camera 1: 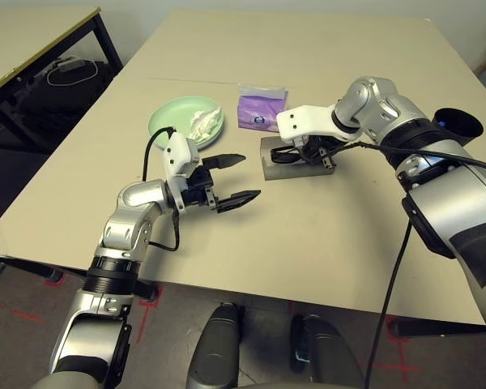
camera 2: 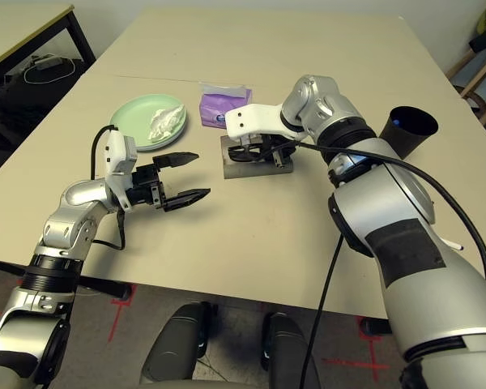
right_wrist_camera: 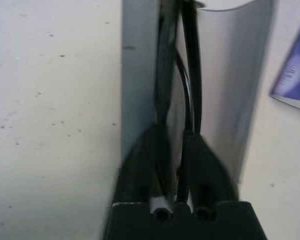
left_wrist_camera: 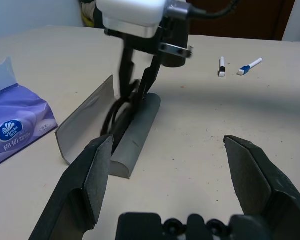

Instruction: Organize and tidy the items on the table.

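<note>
From the glasses case, the pale green plate point(camera 1: 163, 121) with crumpled tissue point(camera 1: 203, 123) sits at ten o'clock; left pincer point(camera 1: 241, 178), spread and empty, at eight; "Vinda" tissue pack point(camera 1: 261, 110) at eleven, bare surface point(camera 1: 308, 49) beyond. At the open glasses case point(camera 1: 296, 172), right pincer point(right_wrist_camera: 237, 204) slightly parted around black sunglasses point(right_wrist_camera: 184, 82); grip unclear. Black cup point(camera 1: 458, 126): three o'clock.

Table point(camera 1: 332, 235), beige. Green plate point(camera 1: 164, 116) with white tissue point(camera 1: 203, 124), upper left; purple tissue pack point(camera 1: 259, 110), upper centre; black cup point(camera 1: 458, 123), right.
</note>
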Controlling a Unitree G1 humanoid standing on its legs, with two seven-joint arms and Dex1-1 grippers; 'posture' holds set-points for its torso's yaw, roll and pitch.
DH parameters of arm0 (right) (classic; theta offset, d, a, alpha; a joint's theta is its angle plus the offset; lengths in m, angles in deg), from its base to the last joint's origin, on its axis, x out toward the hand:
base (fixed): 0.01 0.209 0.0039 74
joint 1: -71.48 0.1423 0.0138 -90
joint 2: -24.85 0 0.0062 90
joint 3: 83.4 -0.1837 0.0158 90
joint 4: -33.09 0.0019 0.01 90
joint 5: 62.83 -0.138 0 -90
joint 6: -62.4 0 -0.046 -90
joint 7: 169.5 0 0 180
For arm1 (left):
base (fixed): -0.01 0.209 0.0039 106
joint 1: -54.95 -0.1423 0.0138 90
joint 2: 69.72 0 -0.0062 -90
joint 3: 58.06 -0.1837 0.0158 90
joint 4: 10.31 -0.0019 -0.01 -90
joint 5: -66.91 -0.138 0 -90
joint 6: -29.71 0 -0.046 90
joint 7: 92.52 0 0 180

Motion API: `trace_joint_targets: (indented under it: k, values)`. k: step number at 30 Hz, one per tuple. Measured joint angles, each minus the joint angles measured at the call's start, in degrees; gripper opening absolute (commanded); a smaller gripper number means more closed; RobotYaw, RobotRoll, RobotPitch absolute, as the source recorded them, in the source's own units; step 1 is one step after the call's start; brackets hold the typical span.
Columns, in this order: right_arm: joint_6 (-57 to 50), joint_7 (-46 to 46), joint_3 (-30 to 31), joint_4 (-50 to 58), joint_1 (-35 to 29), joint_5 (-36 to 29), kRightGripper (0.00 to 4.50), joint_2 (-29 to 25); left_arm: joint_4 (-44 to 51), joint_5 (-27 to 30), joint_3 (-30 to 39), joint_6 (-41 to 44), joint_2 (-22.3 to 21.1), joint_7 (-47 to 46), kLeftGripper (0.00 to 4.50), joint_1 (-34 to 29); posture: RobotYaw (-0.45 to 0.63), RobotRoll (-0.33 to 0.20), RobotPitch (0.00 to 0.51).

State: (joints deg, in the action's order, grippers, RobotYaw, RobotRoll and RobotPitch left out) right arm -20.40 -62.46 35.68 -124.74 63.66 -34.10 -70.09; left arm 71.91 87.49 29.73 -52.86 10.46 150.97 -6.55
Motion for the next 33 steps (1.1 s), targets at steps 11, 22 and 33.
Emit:
trace_joint_targets:
  k: [11, 22, 33]
  values:
    - [-0.68, 3.11, -0.78, -1.91, 2.76, -0.1, 4.48, 0.0, -0.02, 0.0, -0.01, 0.0, 0.1, -0.01, 4.5, 0.02, 0.31, 0.0, 0.127]
    - [-8.65, 1.01, -9.88, 3.7, 0.24, -7.67, 4.48, -6.03, -3.35, -0.11, -0.06, -0.18, 0.21, 0.28, 4.5, 2.28, 0.23, 0.0, 0.111]
    - [-32.52, 1.98, -21.32, 39.34, -27.51, -21.27, 4.48, -12.01, -12.35, -0.7, -0.18, -2.05, 0.82, 1.22, 4.5, 6.35, 0.15, 0.0, 0.104]
